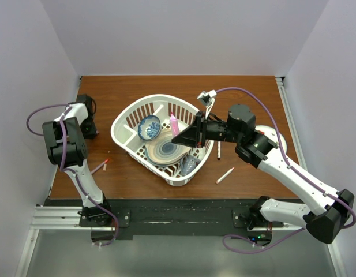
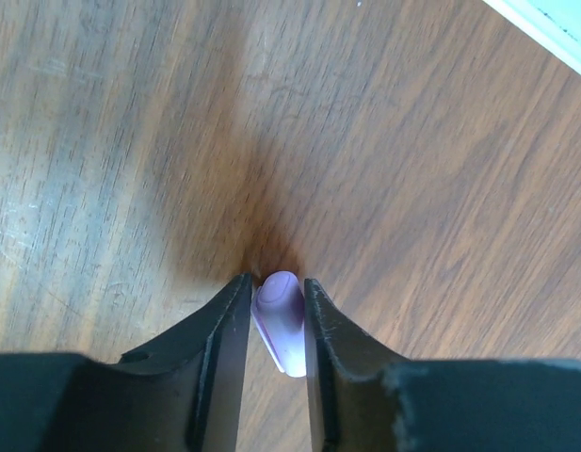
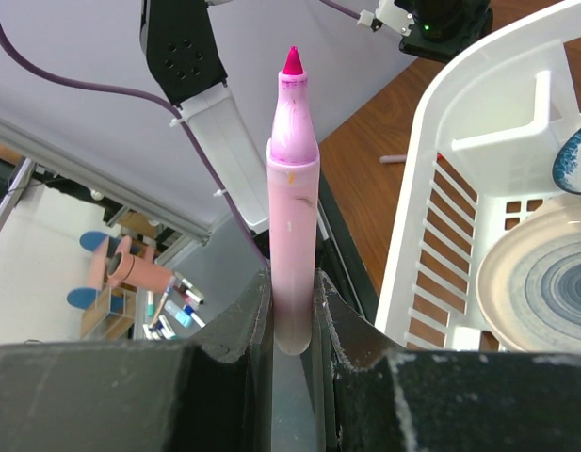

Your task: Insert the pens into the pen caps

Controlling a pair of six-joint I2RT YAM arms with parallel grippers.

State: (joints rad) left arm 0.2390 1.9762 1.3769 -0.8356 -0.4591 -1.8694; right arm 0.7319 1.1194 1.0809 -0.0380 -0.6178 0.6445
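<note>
A lilac pen cap lies on the wooden table, and my left gripper stands over it with a jaw on each side, closing on it. In the top view that gripper is at the table's far left and hides the cap. My right gripper is shut on the lower barrel of a pink pen with its bare magenta tip pointing away. From above, this pen hangs over the white basket, at the right gripper. Three more pens lie loose.
The basket holds a blue bowl, a striped plate and a glass. A white round disc lies at the right behind my right arm. Walls close in the table at the back and both sides.
</note>
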